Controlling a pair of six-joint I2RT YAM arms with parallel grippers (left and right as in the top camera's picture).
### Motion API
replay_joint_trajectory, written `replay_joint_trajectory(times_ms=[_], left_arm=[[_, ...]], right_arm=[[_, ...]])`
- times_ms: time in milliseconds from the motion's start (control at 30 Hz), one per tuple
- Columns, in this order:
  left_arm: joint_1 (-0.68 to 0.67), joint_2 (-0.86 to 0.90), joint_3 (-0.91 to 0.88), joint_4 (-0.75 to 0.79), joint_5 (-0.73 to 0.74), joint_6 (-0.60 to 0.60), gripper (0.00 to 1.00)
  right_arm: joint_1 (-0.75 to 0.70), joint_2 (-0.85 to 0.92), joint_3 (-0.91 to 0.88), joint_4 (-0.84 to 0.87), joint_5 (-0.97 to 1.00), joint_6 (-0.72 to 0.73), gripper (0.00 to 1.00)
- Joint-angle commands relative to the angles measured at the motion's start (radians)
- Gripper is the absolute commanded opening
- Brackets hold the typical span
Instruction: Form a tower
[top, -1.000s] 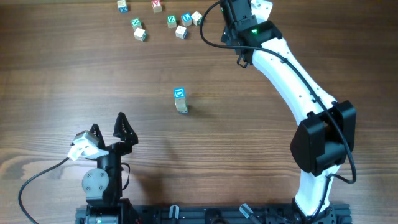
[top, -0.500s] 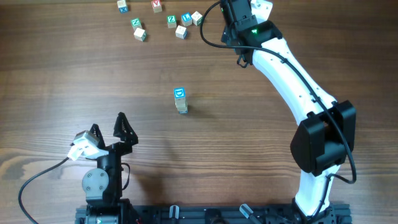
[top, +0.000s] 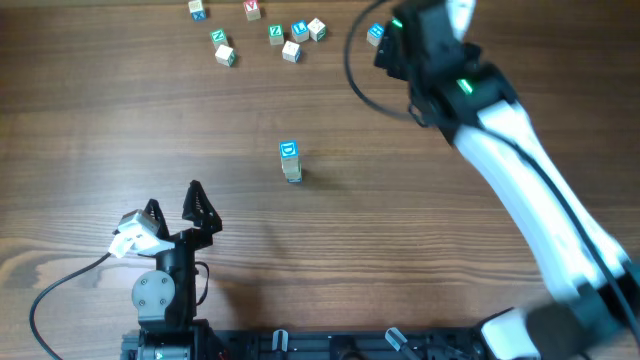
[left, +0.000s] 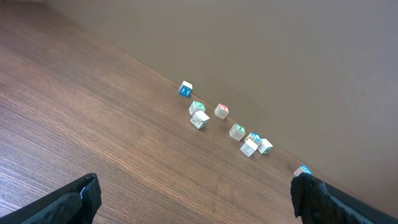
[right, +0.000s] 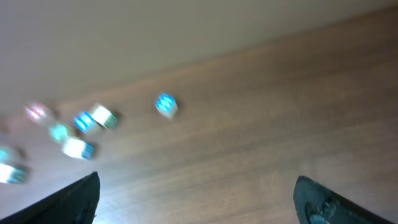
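Both my grippers gape wide and hold nothing; the tower stands alone mid-table.

My left gripper (top: 173, 197) sits near my own edge of the table (top: 100, 120), its fingers (left: 81, 199) spread with only bare wood between them. My right gripper (right: 196, 180) is out at the far side, fingers (right: 74, 199) spread too and pinching nothing, though its view is blurred. A lone blue cube (top: 375, 33) lies on the wood just beside it. The tower (top: 290, 162), blue face on top, stands upright in the middle, well apart from both grippers and from the loose cubes (top: 291, 50) scattered along the far edge. From above I cannot count its cubes.
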Motion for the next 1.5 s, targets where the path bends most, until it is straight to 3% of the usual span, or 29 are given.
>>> replay_joint_trajectory(times_ms=[0, 33, 267, 533, 767, 1100, 1267, 1467], left_arm=[[0.006, -0.008, -0.001, -0.005, 0.005, -0.002, 1.00], [0.006, -0.008, -0.001, -0.005, 0.005, -0.002, 1.00], [0.006, -0.008, -0.001, -0.005, 0.005, -0.002, 1.00], [0.006, -0.008, -0.001, -0.005, 0.005, -0.002, 1.00], [0.006, -0.008, -0.001, -0.005, 0.005, -0.002, 1.00], [0.006, -0.008, -0.001, -0.005, 0.005, -0.002, 1.00], [0.006, -0.008, -0.001, -0.005, 0.005, -0.002, 1.00], [0.006, -0.008, -0.001, -0.005, 0.005, -0.002, 1.00]], right_arm=[[-0.037, -0.174, -0.292, 0.144, 0.002, -0.023, 1.00], [-0.064, -0.266, -0.438, 0.229, -0.003, -0.022, 1.00], [-0.209, -0.663, -0.978, 0.507, -0.145, -0.019, 1.00], [-0.273, -1.074, -1.408, 0.695, -0.211, 0.033, 1.00], [-0.274, -1.242, -1.519, 0.720, -0.220, -0.024, 1.00], [-0.276, -1.493, -1.541, 0.658, -0.294, -0.357, 1.00], [-0.277, -1.595, -1.541, 0.669, -0.291, -0.388, 1.00], [-0.277, -1.590, -1.541, 0.659, -0.302, -0.381, 1.00]])
